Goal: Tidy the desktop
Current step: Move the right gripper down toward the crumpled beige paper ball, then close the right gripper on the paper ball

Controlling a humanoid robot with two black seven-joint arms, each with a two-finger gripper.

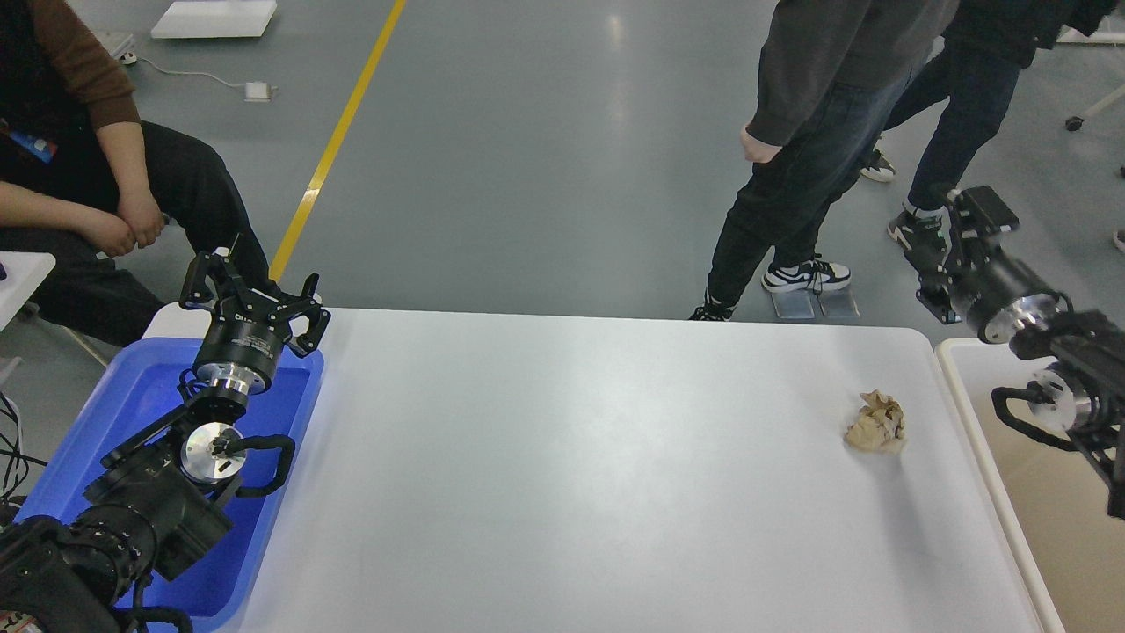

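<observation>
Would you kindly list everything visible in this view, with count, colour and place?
desktop: one, white, centre
crumpled paper ball: one, tan, on the desktop near its right edge
blue tray: one, blue, left of the desktop
beige bin: one, beige with white rim, right of the desktop
seated person: one, brown sleeve, dark trousers, far left
standing people: two, dark clothes, beyond the far edge
yellow line: one, on the grey floor
left gripper: one, black, open, above the tray
right gripper: one, black, beyond the far right corner, fingers unclear
</observation>
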